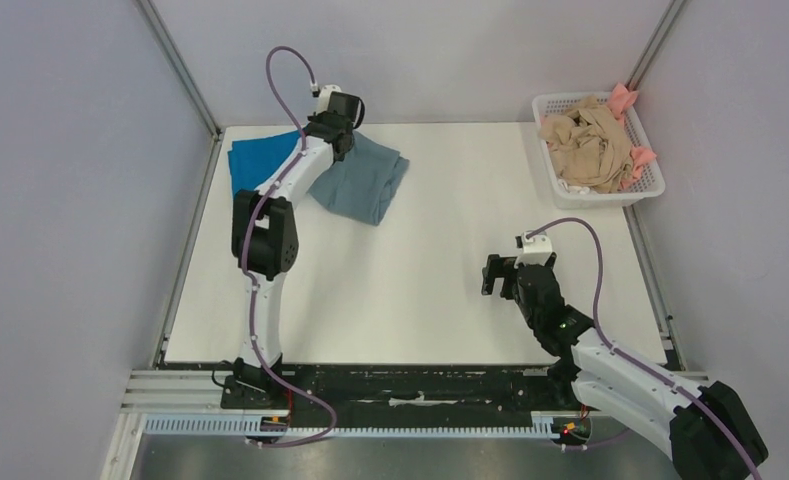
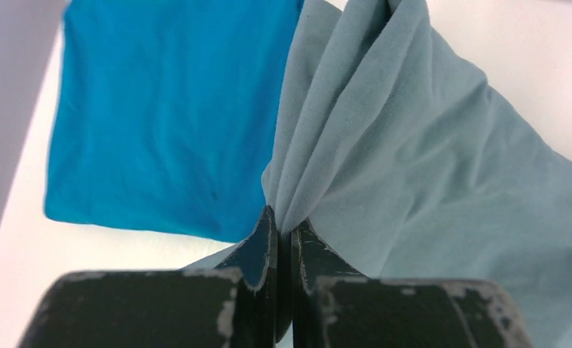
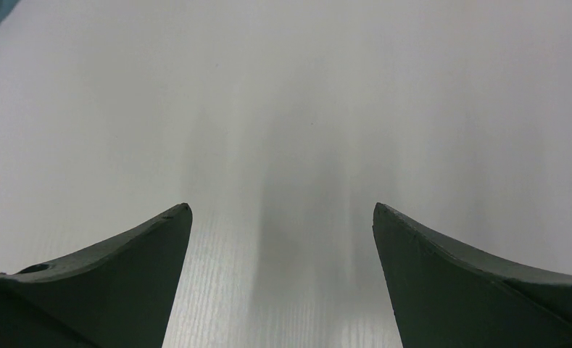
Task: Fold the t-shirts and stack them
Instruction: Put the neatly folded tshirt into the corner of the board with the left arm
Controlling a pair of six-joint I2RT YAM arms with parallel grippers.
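Note:
The folded grey-blue t-shirt [image 1: 365, 180] lies at the back left of the table, partly lifted. My left gripper [image 1: 338, 128] is shut on a bunched edge of it; in the left wrist view the cloth [image 2: 413, 152] fans out from the shut gripper [image 2: 286, 221]. The bright blue t-shirt [image 1: 255, 160] lies folded flat beside it at the far left, also seen in the left wrist view [image 2: 167, 109]. My right gripper [image 1: 494, 274] is open and empty above bare table at the right; its wrist view [image 3: 283, 210] shows only table between the spread fingers.
A white basket [image 1: 650, 185] at the back right holds a beige shirt [image 1: 590, 145] and a pink one [image 1: 625, 100]. Grey walls close in the table [image 1: 410, 290] on the left, back and right.

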